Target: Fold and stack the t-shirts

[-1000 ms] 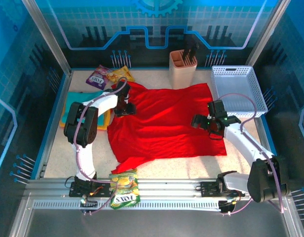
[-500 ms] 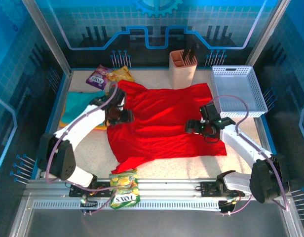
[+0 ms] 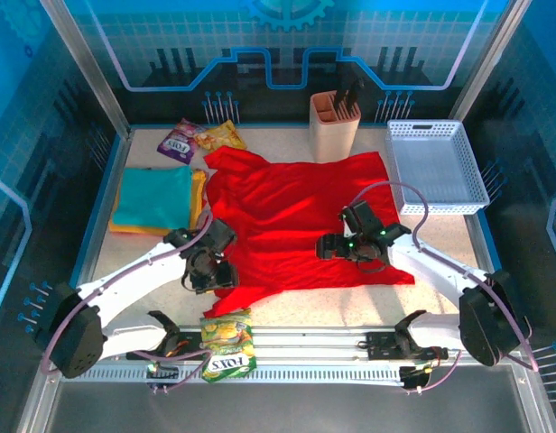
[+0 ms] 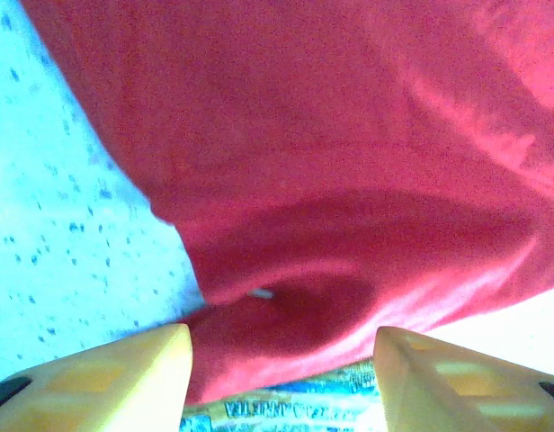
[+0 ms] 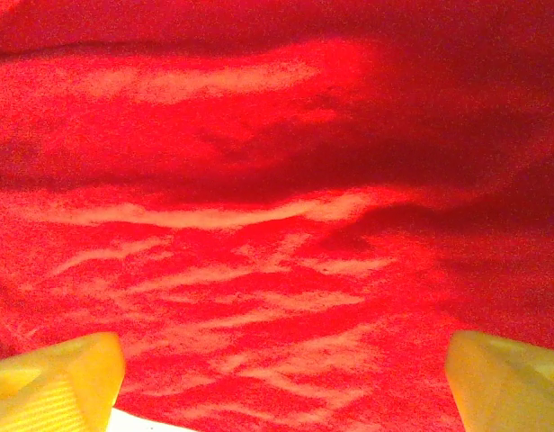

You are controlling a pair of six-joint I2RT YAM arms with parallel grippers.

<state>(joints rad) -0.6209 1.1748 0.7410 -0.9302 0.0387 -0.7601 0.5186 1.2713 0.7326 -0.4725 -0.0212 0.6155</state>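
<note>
The orange-yellow t-shirt point(image 3: 199, 191) lies mostly hidden under the teal t-shirt point(image 3: 156, 197). In the left wrist view, the snack packet point(image 4: 286, 411) is cut off by the bottom edge.

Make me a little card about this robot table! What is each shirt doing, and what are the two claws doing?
red shirt: spread out, wrinkly, not folded
teal shirt: folded, at the left, lying on the orange-yellow shirt
left claw: open, over the red shirt's near left edge
right claw: open, over the red shirt's right part
basket: white, far right corner
</note>
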